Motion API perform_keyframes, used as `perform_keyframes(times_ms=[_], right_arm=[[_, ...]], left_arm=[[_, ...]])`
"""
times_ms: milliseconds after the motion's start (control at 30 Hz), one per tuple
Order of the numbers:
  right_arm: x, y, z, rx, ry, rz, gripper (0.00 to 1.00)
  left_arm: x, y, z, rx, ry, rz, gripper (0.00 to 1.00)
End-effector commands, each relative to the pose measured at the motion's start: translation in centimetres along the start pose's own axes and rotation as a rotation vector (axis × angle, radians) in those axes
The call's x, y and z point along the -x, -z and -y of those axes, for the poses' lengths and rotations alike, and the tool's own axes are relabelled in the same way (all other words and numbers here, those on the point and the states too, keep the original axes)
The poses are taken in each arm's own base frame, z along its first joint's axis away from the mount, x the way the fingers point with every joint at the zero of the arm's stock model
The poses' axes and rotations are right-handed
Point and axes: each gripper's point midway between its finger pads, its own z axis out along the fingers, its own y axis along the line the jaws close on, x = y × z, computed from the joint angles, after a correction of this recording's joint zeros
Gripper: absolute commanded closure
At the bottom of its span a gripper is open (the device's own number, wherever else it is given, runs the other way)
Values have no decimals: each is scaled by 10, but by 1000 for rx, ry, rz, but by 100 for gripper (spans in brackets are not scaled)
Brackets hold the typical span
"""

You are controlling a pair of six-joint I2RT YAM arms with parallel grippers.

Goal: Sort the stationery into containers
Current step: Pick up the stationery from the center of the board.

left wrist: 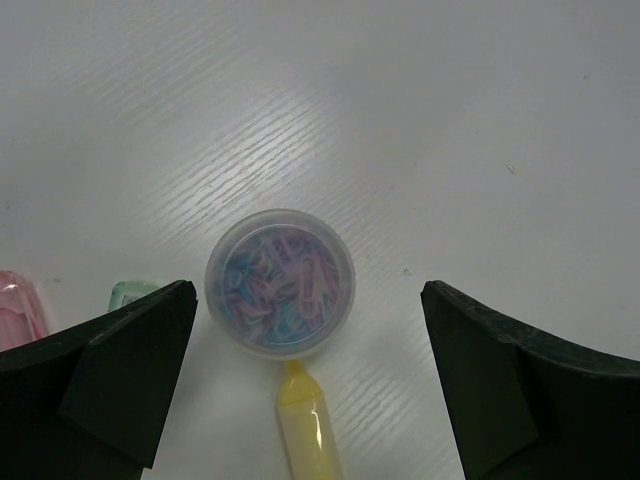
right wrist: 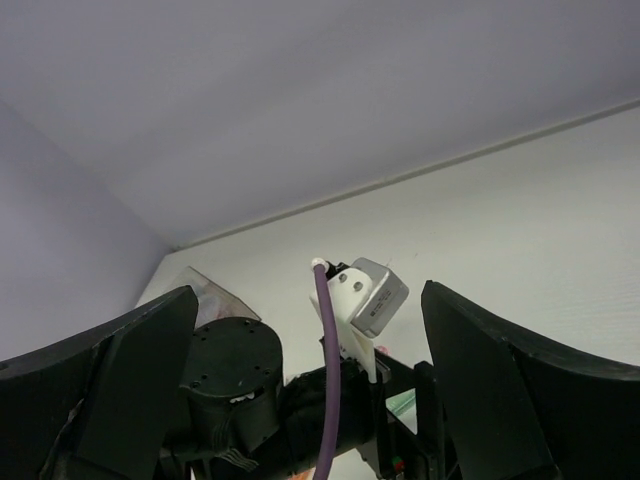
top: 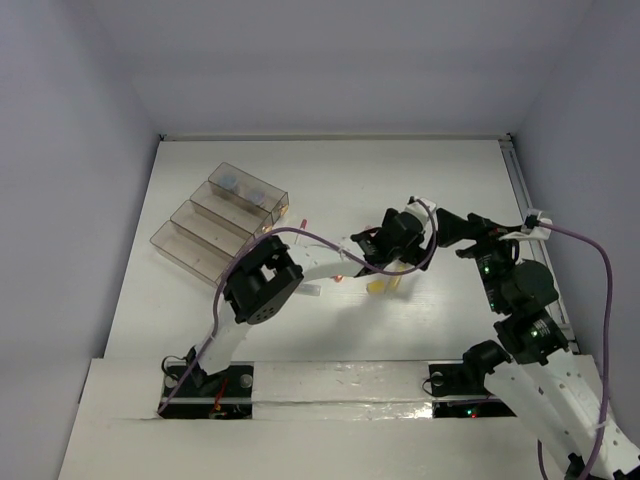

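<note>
Left gripper (left wrist: pixel 307 330) hangs over the white table (top: pixel 450 170), pointing down, jaws spread wide with nothing between the fingers (left wrist: pixel 110 380).

Directly under the gap: a round disc (left wrist: pixel 280 283), which is a clear lidded tub of pastel clips, lying flat on the table. The fingers do not touch it.

A yellow stick (left wrist: pixel 308 425) lies with its tip touching the disc's near edge. A green stick (left wrist: pixel 133 293) and a pink stick (left wrist: pixel 14 320) lie to the left, partly hidden by the left finger.

Right gripper (right wrist: pixel 305 335) is raised, also wide open and empty. It faces the left arm's wrist and its purple cable (right wrist: pixel 325 380).

The containers (top: pixel 215 225) stand in a row at the table's far left, well apart from both grippers. The rearmost one holds blue-grey items, too small to identify.
</note>
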Motion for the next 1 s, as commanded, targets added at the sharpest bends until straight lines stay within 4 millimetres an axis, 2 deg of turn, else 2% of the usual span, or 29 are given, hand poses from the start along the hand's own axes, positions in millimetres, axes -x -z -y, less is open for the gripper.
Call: perform_keyframes(times_ms=[0,33,133,333,433,467,533,633,733,767,867,900,967], right_arm=[[10,1,-7,22,-7,26,0],[11,2,-8,26,-7,29,0],[10,1,-8,28,-6,24,0],[10,2,-11,45,-6,23,0],[9,2,-13,55,-7,22,0],[9,1,-13,56,-7,21,0],[9,1,-14,62,-6,19,0],[6,0,-15,71,-1,10,0],[5,0,-17,80,-3,7,0],[5,0,-17,78,-3,6,0],[10,3,-18,84,-6,18,0],[9,3,-18,85,-8,19,0],[11,5,-18,91,-12,31,0]], left_arm=[[21,-2,7,-5,-16,33,4],[18,-3,13,-15,-22,26,5],[11,-8,11,-4,-28,6,6],[6,-14,5,46,-49,6,16],[5,-15,4,76,-63,12,27],[9,-14,4,77,-62,23,34],[12,-12,3,80,-62,37,40],[42,4,12,48,-35,115,51],[70,16,18,27,-22,188,52],[86,24,21,18,-13,229,53],[116,37,7,26,17,293,55],[124,38,-10,53,33,304,55],[140,48,-31,81,69,332,55]])
